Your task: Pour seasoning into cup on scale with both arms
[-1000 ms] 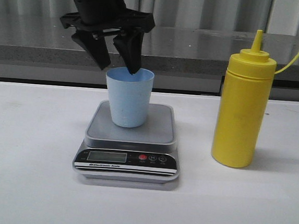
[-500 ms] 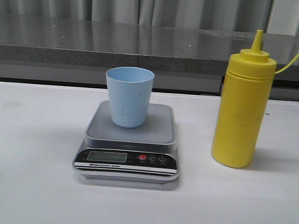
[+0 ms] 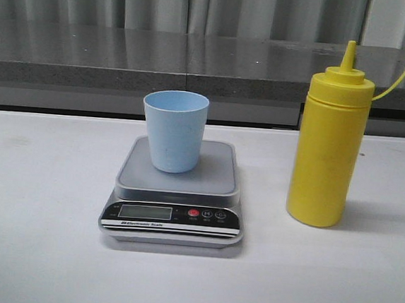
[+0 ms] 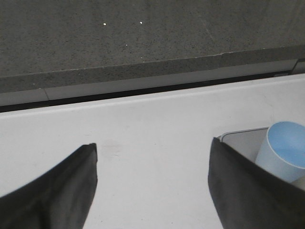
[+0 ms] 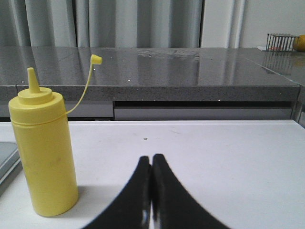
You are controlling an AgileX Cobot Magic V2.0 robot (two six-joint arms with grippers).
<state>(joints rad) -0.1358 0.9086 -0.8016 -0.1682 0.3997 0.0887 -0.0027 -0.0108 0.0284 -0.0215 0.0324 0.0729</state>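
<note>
The left arm's matte black gripper (image 4: pixel 152 186) shows two broad, wedge-shaped fingers (image 4: pixel 57 191) with smooth, slightly curved edges. The right arm's glossy black gripper (image 5: pixel 151 191) has two slender, tapering fingers (image 5: pixel 136 195) (no screws, cables or markings discernible on either).

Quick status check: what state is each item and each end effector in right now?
Cup: upright on the scale, looks empty.
Scale: flat on the table, display unreadable.
Bottle: upright beside the scale, cap off, untouched.
Left end effector: open, holding nothing.
Right end effector: shut, holding nothing.
</note>
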